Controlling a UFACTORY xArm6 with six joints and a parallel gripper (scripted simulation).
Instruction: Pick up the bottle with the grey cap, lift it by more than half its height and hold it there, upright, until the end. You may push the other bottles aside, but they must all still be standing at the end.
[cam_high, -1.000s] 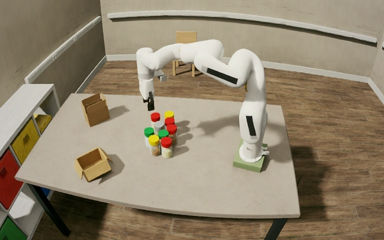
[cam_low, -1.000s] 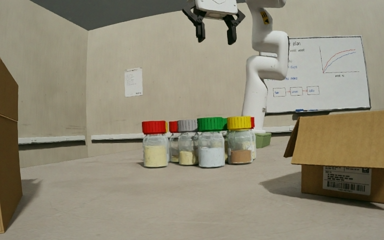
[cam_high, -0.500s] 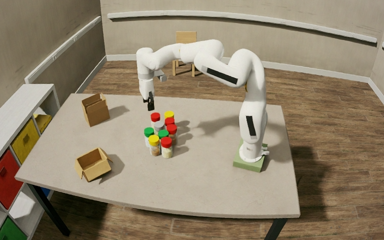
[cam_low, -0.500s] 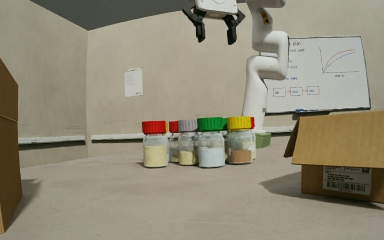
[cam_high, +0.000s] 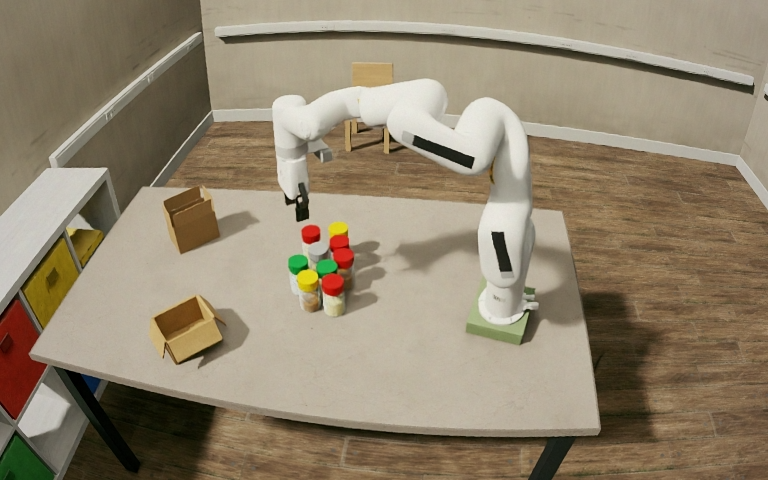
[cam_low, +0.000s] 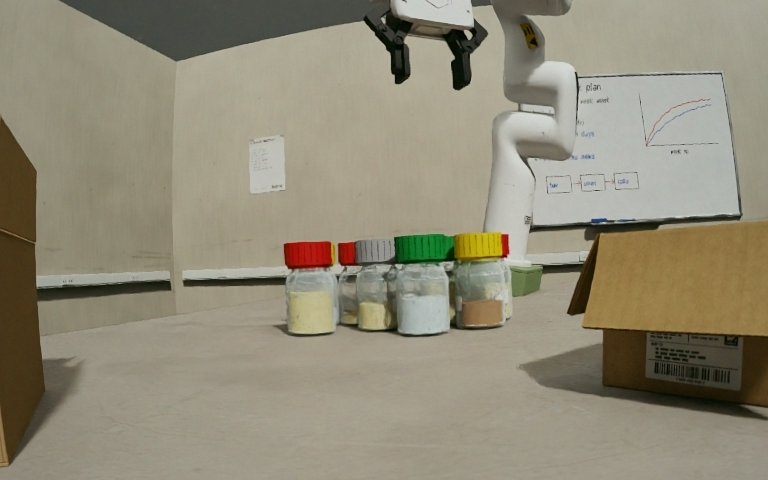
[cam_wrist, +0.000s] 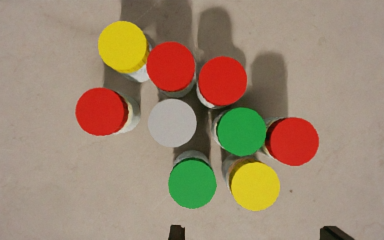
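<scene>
Whiteboard (cam_low: 634, 147) only in exterior view, claw (cam_low: 430, 70) spread, empty, above grey-capped bottle (cam_wrist: 172, 123)

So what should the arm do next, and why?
Probably shift sideways until the open gripper is centred over the grey cap, then descend. In the wrist view the fingertips sit at the bottom edge, off from the cap, and the gripper hangs high above the bottles, holding nothing. Neighbours crowd the grey cap closely.

The grey-capped bottle (cam_wrist: 172, 122) stood upright on the table inside the cluster, holding pale yellow powder, with other bottles close around it.
</scene>
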